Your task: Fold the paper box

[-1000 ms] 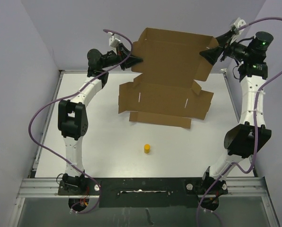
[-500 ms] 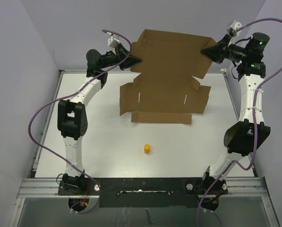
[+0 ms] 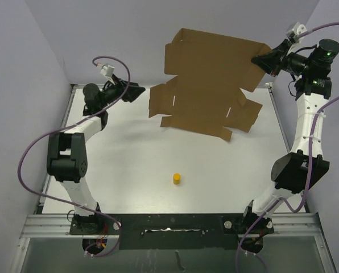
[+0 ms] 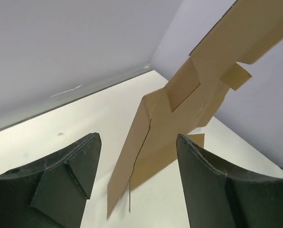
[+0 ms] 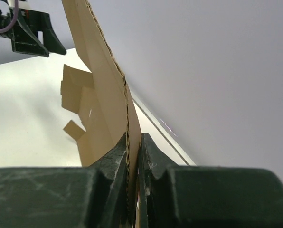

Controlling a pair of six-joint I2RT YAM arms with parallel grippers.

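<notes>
The paper box [image 3: 209, 79] is an unfolded brown cardboard sheet with flaps, hanging tilted above the back of the table. My right gripper [image 3: 264, 58] is shut on its upper right corner. In the right wrist view the sheet's edge [image 5: 103, 95] is pinched between the two fingers of that gripper [image 5: 134, 142]. My left gripper [image 3: 136, 91] stands open to the left of the sheet, apart from it. In the left wrist view the sheet [image 4: 179, 95] hangs edge-on beyond the spread fingers [image 4: 212, 185], with nothing between them.
A small yellow cylinder [image 3: 176, 179] stands on the white table [image 3: 118, 165] near the middle front. Grey walls close in the back and both sides. Purple cables loop beside each arm.
The left gripper has let go of the sheet's left corner, opened and drawn back to the left. The sheet now hangs from the right gripper alone, tilted and shifted right.
</notes>
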